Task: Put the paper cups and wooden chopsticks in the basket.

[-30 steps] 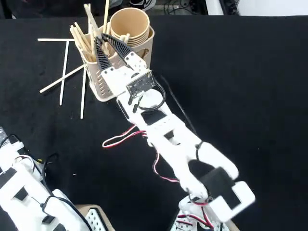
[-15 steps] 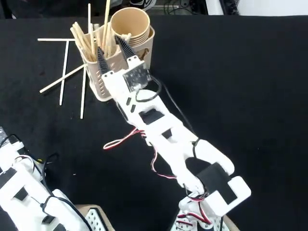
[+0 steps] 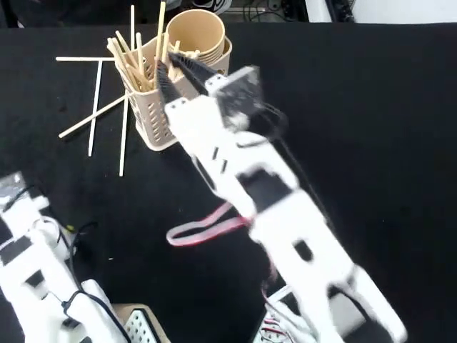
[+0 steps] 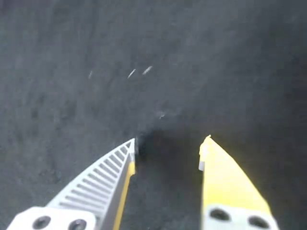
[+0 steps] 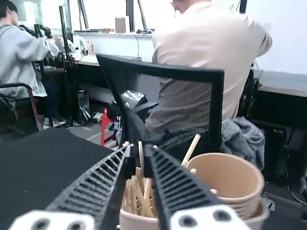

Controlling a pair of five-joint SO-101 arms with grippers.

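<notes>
From where I stand, the left gripper (image 4: 170, 141) hangs just over the black table cloth (image 4: 144, 43), its jaws set well apart, one finger ribbed and grey (image 4: 103, 179), the other plain yellow (image 4: 225, 187). A few pale specks (image 4: 139, 72) lie on the cloth beyond the tips.

High view looks down; left wrist hugs table (image 4: 144, 57); right shares basket (image 3: 151, 121).

Stacked paper cups (image 3: 194, 32) and chopsticks (image 3: 136, 61) stand in the beige basket (image 3: 153, 118) (loose chopsticks (image 3: 95, 107) lie beside it).

White arm (image 3: 285, 214), black ribbed pincer (image 5: 136, 147), red cable (image 3: 207, 229).
</notes>
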